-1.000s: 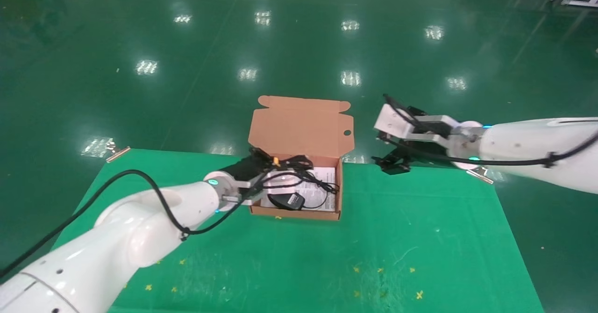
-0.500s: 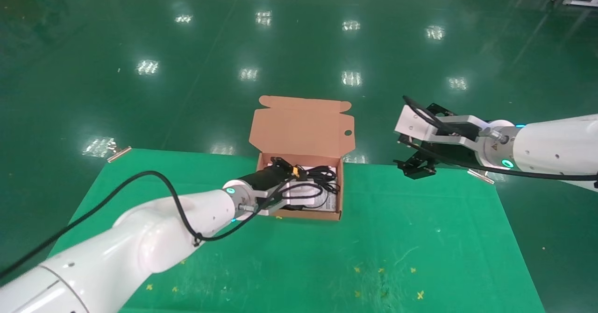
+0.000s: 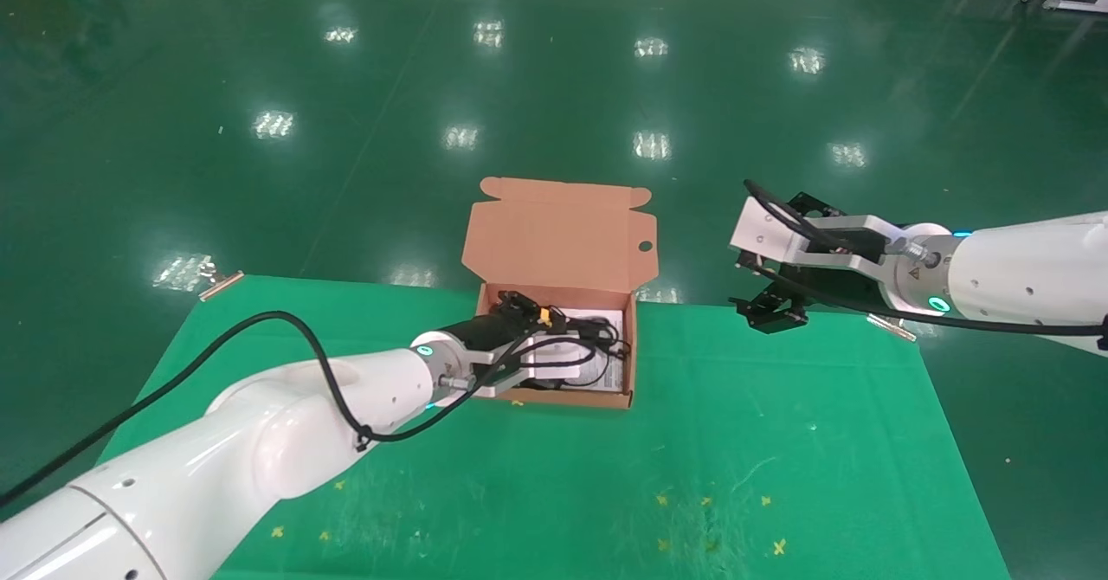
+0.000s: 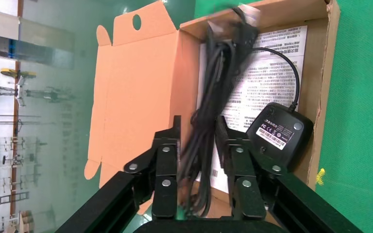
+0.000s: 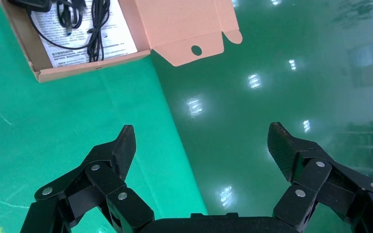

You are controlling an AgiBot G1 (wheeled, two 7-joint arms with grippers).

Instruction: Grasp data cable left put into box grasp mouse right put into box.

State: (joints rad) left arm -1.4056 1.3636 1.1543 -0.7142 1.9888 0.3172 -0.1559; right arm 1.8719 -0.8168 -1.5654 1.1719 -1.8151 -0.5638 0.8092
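Fingers [image 4: 167, 167] of my left gripper [image 4: 199, 160] pinch the thin black looped data cable [image 4: 213, 92] over the shallow salmon-orange cardboard box [image 3: 554, 394], beside the small black oval mouse [image 4: 280, 128] lying upside down on its white leaflet [image 4: 267, 73]. Since half a second ago, little has shifted. My right gripper [image 5: 201, 145] hovers spread wide, well apart.
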